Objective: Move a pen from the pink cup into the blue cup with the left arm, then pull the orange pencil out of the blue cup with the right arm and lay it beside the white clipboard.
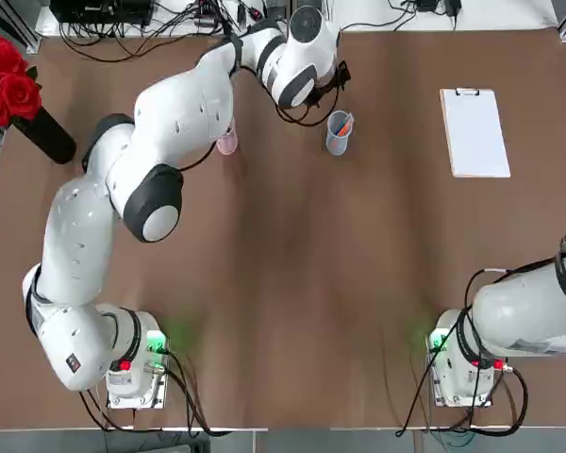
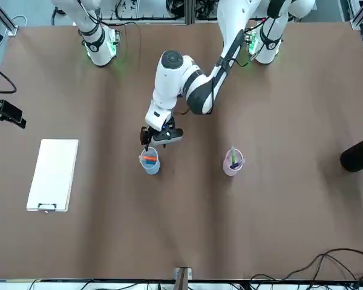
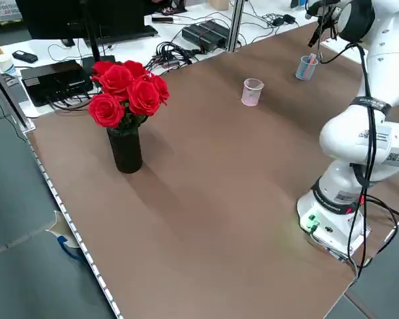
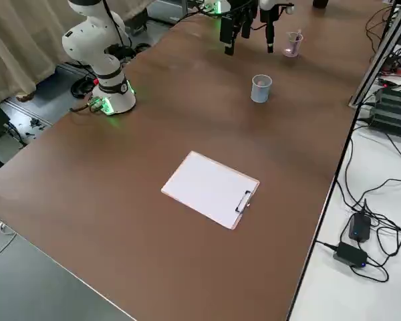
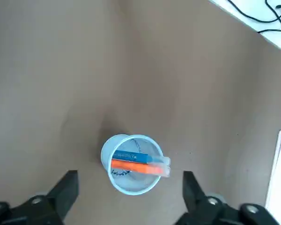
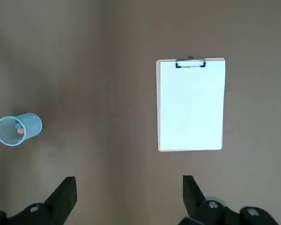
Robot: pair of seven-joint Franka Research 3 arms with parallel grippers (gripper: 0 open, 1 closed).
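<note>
Blue and orange, a marker (image 5: pixel 131 156) and the pencil (image 5: pixel 136 167) share the blue cup (image 5: pixel 108 154), seemingly the first move done; the left gripper (image 5: pixel 130 187) above and right gripper (image 6: pixel 130 190), wide and empty, leave the pencil to go to the clipboard (image 1: pixel 475 133) at two o'clock.

Wears rounded white shells on the left arm (image 1: pixel 174 118), left of the top view, and right arm (image 1: pixel 528 307), lower right, with dark grey joint bands (image 1: pixel 154 196), green base lights (image 1: pixel 156 342), looping black cables (image 1: pixel 184 387); shows silvery screws (image 5: pixel 212 200) at the left wrist view's lower edge.
</note>
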